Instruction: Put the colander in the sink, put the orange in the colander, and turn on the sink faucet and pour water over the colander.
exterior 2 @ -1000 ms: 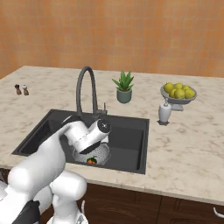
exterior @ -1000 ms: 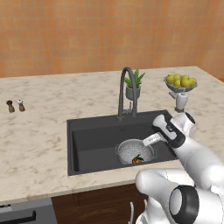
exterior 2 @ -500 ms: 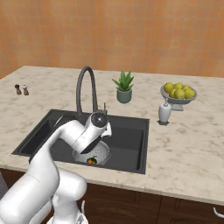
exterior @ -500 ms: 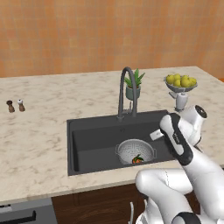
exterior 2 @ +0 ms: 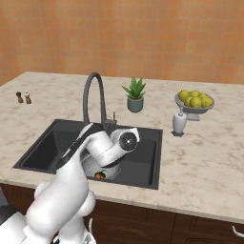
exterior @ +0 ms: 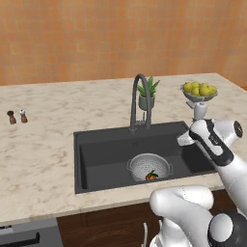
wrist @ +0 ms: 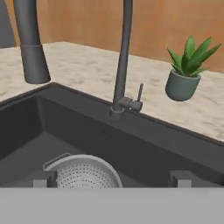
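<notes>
At the near edge of the hand view, the gripper (wrist: 111, 180) is seen with its two finger tips set well apart and nothing between them, so the jaws are judged open and empty. Just beyond, the colander (exterior: 149, 166) is seated on the floor of the sink (exterior: 96, 159), and the orange (exterior: 152, 175) lies inside it near the front wall. Both placements are therefore judged complete; the water step is judged outstanding, as no flow is seen. Farther back, the sink faucet (wrist: 124, 52) rises from the rear deck, with its small side lever (wrist: 140, 94) standing upright beside the base. The lever is judged rigid, smooth and slender, so slippage is likely; it should be engaged close to its tip, where leverage is greatest. Behind it, a potted plant (wrist: 186, 72) stands on the counter.
</notes>
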